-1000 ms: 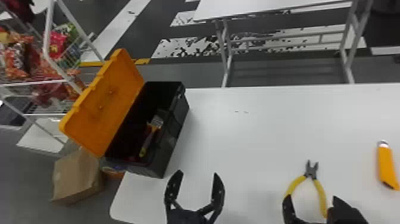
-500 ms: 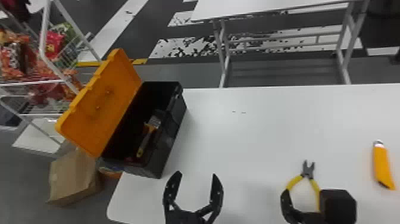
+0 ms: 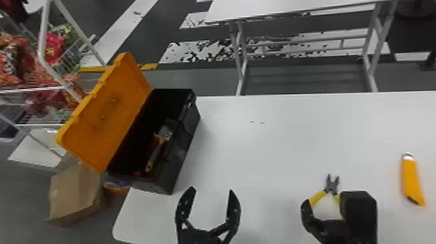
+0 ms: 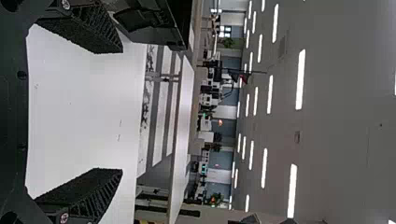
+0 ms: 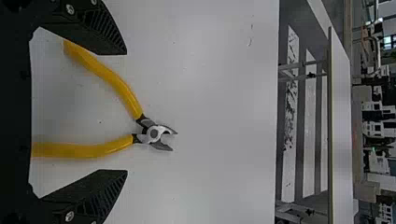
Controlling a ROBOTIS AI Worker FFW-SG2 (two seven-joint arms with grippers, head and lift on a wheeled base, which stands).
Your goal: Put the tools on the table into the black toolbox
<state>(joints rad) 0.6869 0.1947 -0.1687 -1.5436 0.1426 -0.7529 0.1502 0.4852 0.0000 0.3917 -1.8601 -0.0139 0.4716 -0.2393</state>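
Note:
The black toolbox stands at the table's left with its orange lid up; a yellow-handled brush lies inside. My left gripper is open and empty near the front edge, right of the toolbox; its fingers are wide apart at the left gripper in its wrist view. My right gripper is over the yellow-handled pliers, partly hiding them. In the right wrist view the pliers lie between the spread fingers of the right gripper, not gripped. An orange utility knife lies farther right.
The white table holds the tools. Behind it stands another white table. To the left are a wire rack with snack bags and a cardboard box on the floor.
The right gripper has turned and now covers more of the pliers' handles. The left gripper has stayed nearly where it was.

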